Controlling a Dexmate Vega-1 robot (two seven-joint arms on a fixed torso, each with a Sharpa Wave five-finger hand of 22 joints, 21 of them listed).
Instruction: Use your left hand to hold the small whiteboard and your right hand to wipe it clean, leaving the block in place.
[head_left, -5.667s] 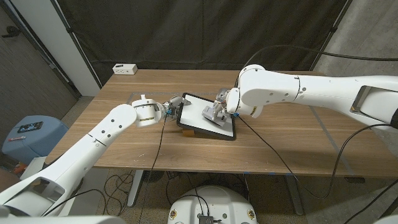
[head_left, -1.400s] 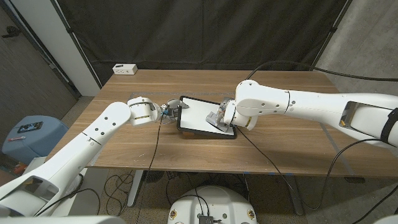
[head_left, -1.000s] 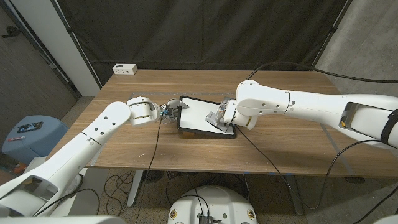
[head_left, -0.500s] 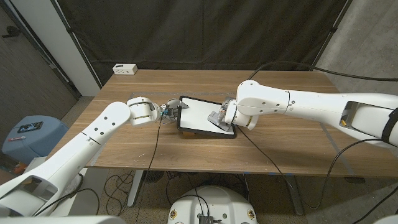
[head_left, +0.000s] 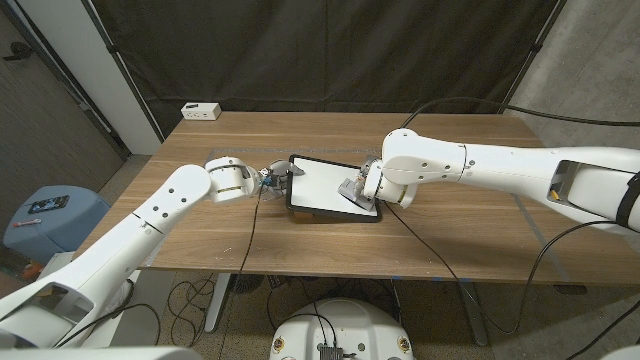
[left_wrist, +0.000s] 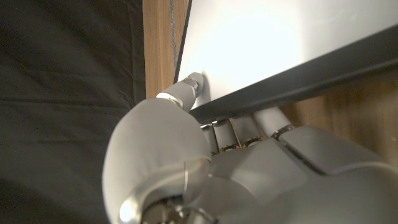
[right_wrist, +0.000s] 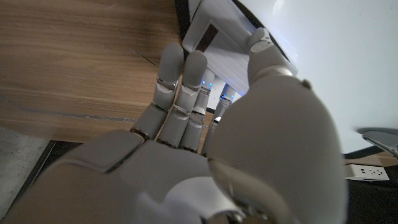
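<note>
At the whiteboard's (head_left: 328, 188) left edge, left hand (head_left: 272, 176) clamped on the black frame: thumb (left_wrist: 186, 89) pressed onto the white face, other fingers (left_wrist: 239, 127) tucked under the rim, as seen from the left wrist. Reaching in from the board's left along the tabletop (head_left: 200, 215), forearm stretched low, white round wrist cuff just short of the board.

On the whiteboard's right part, right hand (head_left: 357, 189) closed around a pale grey eraser (head_left: 352, 190), holding it against the white surface near the board's near right corner. From the right wrist, fingers (right_wrist: 177, 84) curled over the flat rectangular eraser (right_wrist: 214, 34), thumb (right_wrist: 264, 46) laid along its other side, a dark strip showing on its face. Right arm bent over the board from its right, bulky white elbow housing sitting just right of the hand, black cable trailing from it across the wood.

Whiteboard lying near the middle of the tabletop, a rounded rectangle, glossy white inside a thin dark frame, turned slightly askew to the table's edges. Whether tilted or flat, hard to tell; block not made out.

Wood grain of warm brown planks, matt. Behind the whiteboard at the far left corner of the tabletop, a small white power strip (head_left: 201, 111). Black curtain (head_left: 330, 50) hanging behind that.
</note>
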